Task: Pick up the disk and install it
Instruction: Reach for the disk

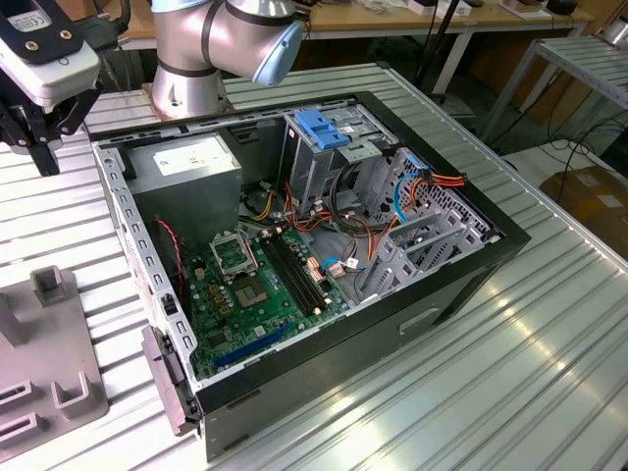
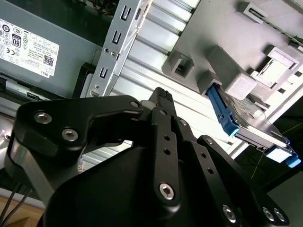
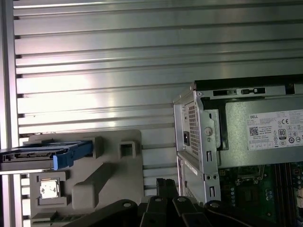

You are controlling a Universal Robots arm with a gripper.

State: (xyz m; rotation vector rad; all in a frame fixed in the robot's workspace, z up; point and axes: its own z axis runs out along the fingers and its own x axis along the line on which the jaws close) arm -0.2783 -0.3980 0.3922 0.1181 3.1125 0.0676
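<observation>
**Tool empty, disk yet to be lifted**

The tool (image 2: 161, 97), fingers pressed together on nothing, hangs over the ribbed counter (image 3: 94, 56) near a grey holder (image 2: 213, 42). The disk (image 2: 256, 122) stands on edge in that holder, ungrasped. Beyond lies the open computer case (image 1: 461, 275). Pickup and installation both appear undone.

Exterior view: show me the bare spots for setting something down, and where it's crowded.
Bare: the ribbed table on the exterior view's right of the computer case and in front of it. There is a narrow strip between the case and the grey fixture. Crowded: inside the case, packed with cables and the drive cage.
</observation>
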